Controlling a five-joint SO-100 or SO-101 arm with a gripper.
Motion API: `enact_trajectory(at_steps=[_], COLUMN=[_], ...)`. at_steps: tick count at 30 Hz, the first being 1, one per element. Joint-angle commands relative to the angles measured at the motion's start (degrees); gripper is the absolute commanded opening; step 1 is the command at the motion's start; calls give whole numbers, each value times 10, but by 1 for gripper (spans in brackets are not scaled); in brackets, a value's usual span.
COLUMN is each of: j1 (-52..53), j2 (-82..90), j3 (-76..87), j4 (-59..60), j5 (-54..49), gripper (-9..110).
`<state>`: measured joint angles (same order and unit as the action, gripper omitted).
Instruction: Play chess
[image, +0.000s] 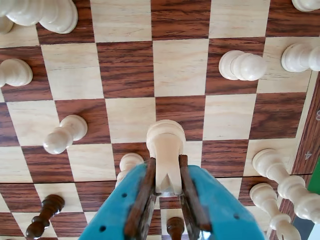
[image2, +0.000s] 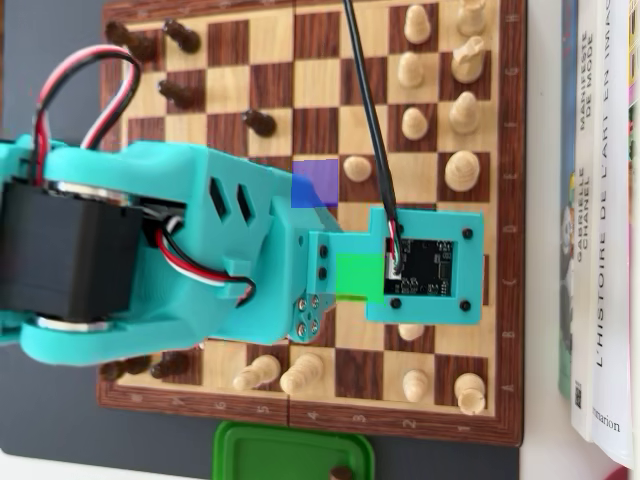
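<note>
the teal two-finger gripper (image: 167, 187) is closed onto a pale wooden chess piece with a notched top (image: 165, 152); in the wrist view the brown-lined jaws press against both sides of its upper part and its rounded base points away over the wooden chessboard with dark and light squares (image: 180, 65). whether the piece touches the board cannot be told. the held piece sits over the boundary of a dark and a light square, near the middle of the board in the wrist view.

other pale wooden pawns stand around it: one (image: 65, 133) just to its left, one (image: 243, 65) toward the far right, one (image: 14, 73) by the left edge. a dark brown wooden piece (image: 44, 215) lies near the lower left corner of that view.

in the overhead view the teal plastic arm (image2: 180, 250) covers the board's middle, with a blue square patch (image2: 316, 183) and a green square patch (image2: 360, 274) showing beside it. dark pieces (image2: 180, 93) gather toward the top left corner, pale pieces (image2: 461, 170) along the right edge. a green plastic tray (image2: 290, 452) lies below the board's lower edge, and upright books (image2: 600, 220) stand off its right edge.
</note>
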<state>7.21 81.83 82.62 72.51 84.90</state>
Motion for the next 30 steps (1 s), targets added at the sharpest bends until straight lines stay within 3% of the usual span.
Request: enact_trajectory(at_steps=[1, 30], j1=[15, 21], j2=[-9, -79], j3=[-44, -33], j4=[2, -4], j5=[-12, -33], gripper=[3, 3])
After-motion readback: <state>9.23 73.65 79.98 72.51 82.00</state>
